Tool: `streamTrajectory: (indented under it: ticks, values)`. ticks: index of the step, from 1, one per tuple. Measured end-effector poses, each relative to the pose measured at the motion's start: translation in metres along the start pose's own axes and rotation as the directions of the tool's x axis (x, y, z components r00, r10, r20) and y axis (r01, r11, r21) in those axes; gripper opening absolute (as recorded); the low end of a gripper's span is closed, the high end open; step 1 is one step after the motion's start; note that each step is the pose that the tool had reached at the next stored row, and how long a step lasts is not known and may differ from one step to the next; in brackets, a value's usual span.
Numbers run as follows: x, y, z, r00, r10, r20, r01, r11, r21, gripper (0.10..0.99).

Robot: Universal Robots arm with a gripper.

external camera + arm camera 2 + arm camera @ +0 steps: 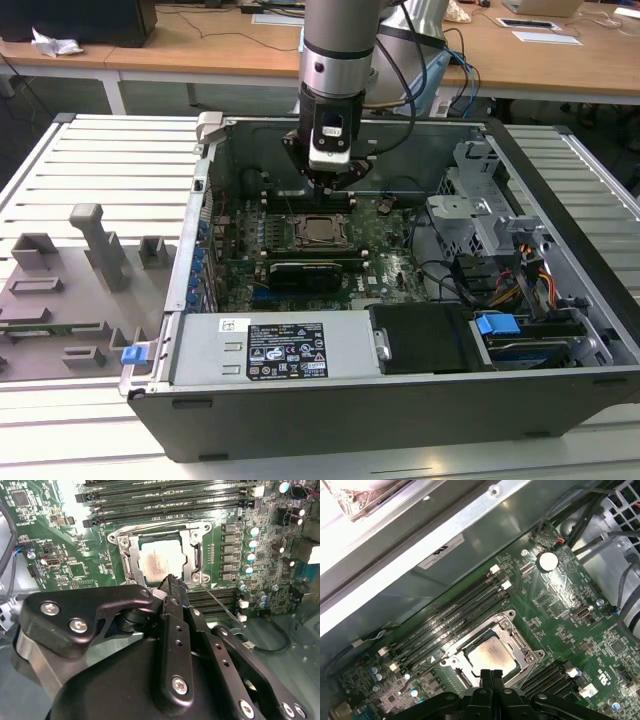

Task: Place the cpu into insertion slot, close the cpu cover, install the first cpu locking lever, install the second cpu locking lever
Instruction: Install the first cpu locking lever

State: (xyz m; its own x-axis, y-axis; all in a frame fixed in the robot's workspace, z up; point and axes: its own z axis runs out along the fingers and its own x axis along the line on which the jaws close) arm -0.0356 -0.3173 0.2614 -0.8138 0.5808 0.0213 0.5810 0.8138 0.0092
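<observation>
Flat silvery-grey square cpu (159,561) seated in the small black square insertion slot (318,231), near the board's middle, under the thin dark-metal cpu cover (520,641). Black gripper (491,676) just beside its edge, jaws pressed together, empty. For the thin wire lever (222,605), probably: press slowly, keep tips off the cpu.

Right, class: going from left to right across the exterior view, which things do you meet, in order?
grey fixture tray → computer case's left wall → cpu → metal drive cage → case's right wall
</observation>
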Motion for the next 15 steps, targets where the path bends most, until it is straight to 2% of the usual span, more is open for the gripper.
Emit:
streamTrajectory:
  ticks: [3, 6, 9, 13, 14, 15]
  values:
    - [0.0000, 0.0000, 0.0000, 0.9997, -0.023, -0.0002, 0.023, 0.9997, 0.000, 0.106]
    - [0.0001, -0.0001, 0.0000, 0.9970, -0.077, -0.0008, 0.077, 0.9970, 0.002, 0.106]
    - [0.0001, 0.0000, 0.0000, 0.9859, -0.167, -0.0018, 0.167, 0.9859, 0.003, 0.106]
    - [0.0001, 0.0000, 0.0001, 0.9694, -0.246, -0.0029, 0.246, 0.9693, 0.005, 0.106]
    - [0.0001, 0.0000, 0.0001, 0.9616, -0.274, -0.0033, 0.275, 0.9616, 0.006, 0.106]
    - [0.0001, 0.0000, 0.0002, 0.9575, -0.288, -0.0035, 0.288, 0.9575, 0.006, 0.106]
